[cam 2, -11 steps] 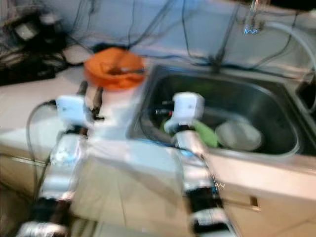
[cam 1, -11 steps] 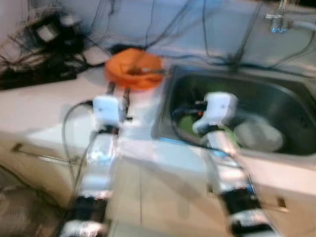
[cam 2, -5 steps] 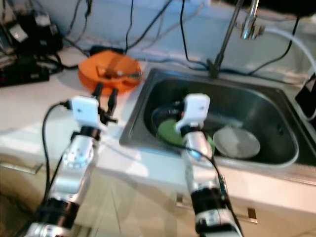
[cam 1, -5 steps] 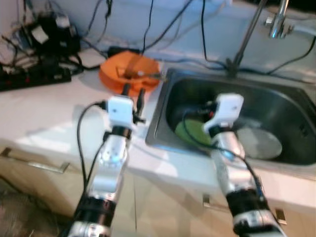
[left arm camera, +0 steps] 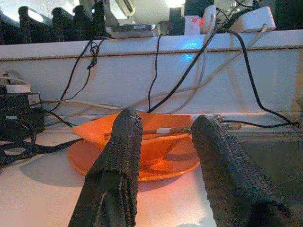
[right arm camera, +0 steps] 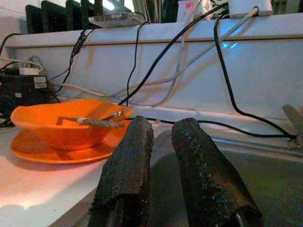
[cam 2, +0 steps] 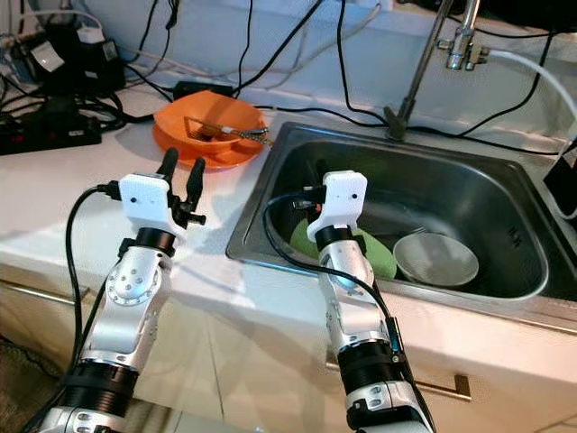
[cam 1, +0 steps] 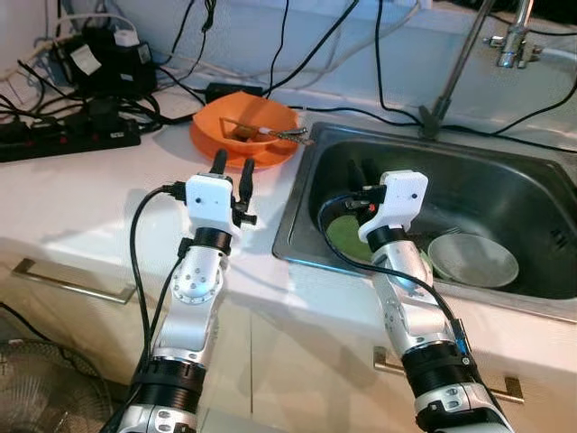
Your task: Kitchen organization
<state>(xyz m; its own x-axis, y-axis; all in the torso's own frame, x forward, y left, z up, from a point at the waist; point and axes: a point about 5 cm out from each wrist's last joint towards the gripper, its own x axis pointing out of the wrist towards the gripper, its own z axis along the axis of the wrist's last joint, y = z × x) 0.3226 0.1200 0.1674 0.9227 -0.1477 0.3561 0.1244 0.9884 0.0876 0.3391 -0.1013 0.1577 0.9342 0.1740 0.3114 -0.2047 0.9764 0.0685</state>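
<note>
An orange bowl (cam 1: 242,129) holding utensils stands on an orange plate (left arm camera: 137,163) on the white counter, just left of the steel sink (cam 1: 505,185). In the sink lie a green plate (cam 1: 346,236) and a pale bowl (cam 1: 474,260). My left gripper (cam 1: 233,162) hovers over the counter just short of the orange bowl, open and empty, its fingers (left arm camera: 120,151) pointing at it. My right gripper (cam 1: 359,171) hangs over the sink's left part above the green plate, its fingers (right arm camera: 130,161) a narrow gap apart with nothing between them.
Black power strips and tangled cables (cam 1: 72,135) crowd the counter's back left. Cables run along the wall ledge (left arm camera: 142,47). A tap (cam 1: 516,41) rises behind the sink. Cabinet fronts with a handle (cam 1: 68,284) lie below the counter edge.
The head view has shifted and gone from blurred to sharp. Both grippers keep about the same places relative to the orange bowl and the sink.
</note>
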